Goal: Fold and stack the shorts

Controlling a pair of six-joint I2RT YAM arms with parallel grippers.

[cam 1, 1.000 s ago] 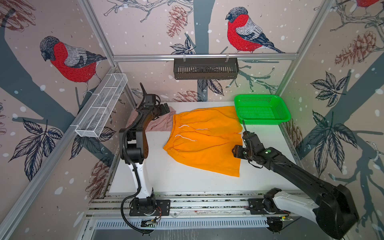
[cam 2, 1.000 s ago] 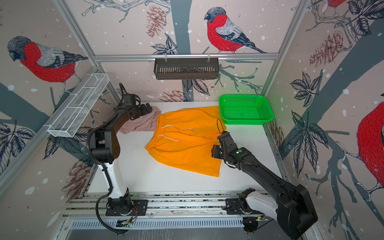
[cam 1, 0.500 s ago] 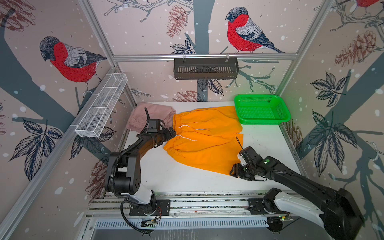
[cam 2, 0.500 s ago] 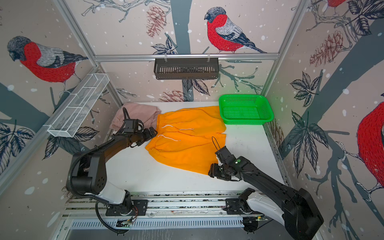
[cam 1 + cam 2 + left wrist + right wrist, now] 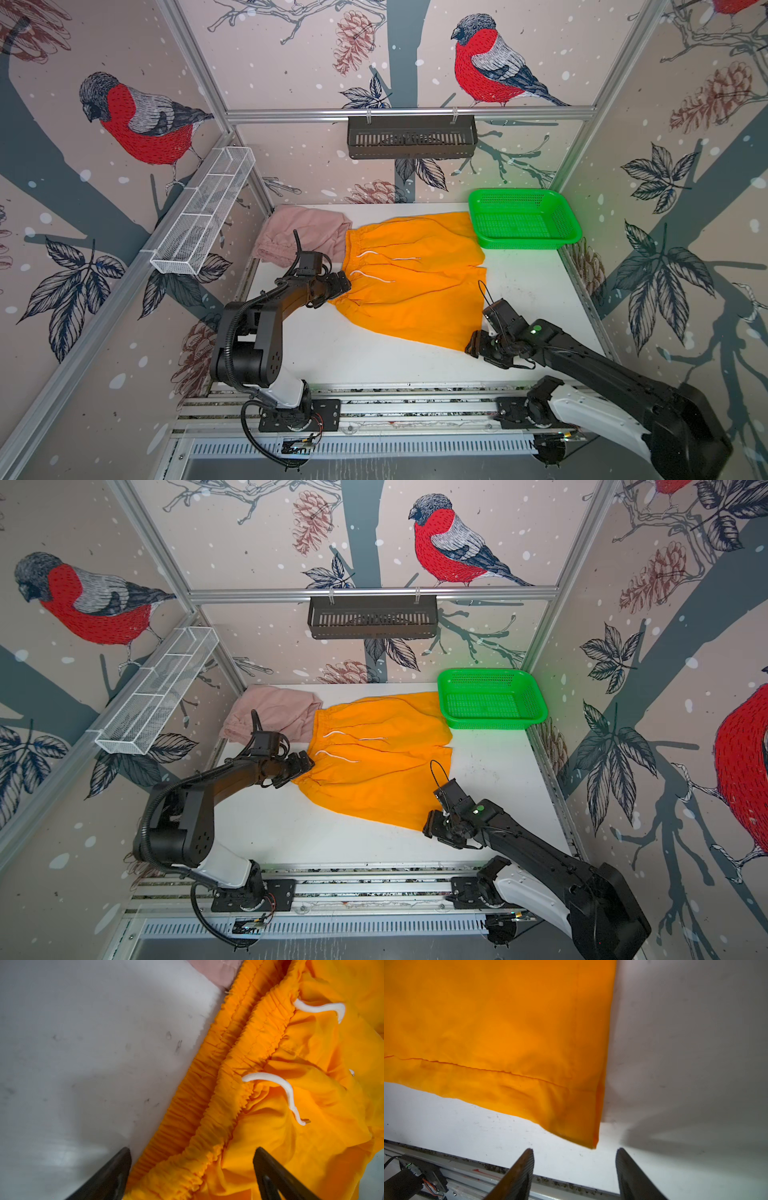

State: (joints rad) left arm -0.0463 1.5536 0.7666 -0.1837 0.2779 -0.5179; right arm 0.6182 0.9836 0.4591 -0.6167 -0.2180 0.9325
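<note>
The orange shorts point(image 5: 415, 286) point(image 5: 382, 771) lie spread on the white table, with the gathered waistband and white drawstrings to the left. The pink shorts point(image 5: 303, 232) point(image 5: 270, 710) lie bunched at the back left, one edge under the orange waistband. My left gripper point(image 5: 341, 286) point(image 5: 305, 764) point(image 5: 192, 1149) is open. Its fingers straddle the near end of the orange waistband point(image 5: 207, 1142). My right gripper point(image 5: 473, 347) point(image 5: 432, 825) point(image 5: 574, 1149) is open just off the near right corner of the orange leg point(image 5: 589, 1138), with nothing between its fingers.
A green mesh basket point(image 5: 523, 243) point(image 5: 490, 723) stands at the back right and touches the orange cloth. A black basket point(image 5: 411, 137) hangs on the back wall and a white wire shelf point(image 5: 203, 216) on the left wall. The metal rail point(image 5: 415, 405) runs along the table's front.
My left gripper came from the pink shorts at the back left down to the orange waistband's near end. My right gripper moved along the leg's right edge to its near corner.
</note>
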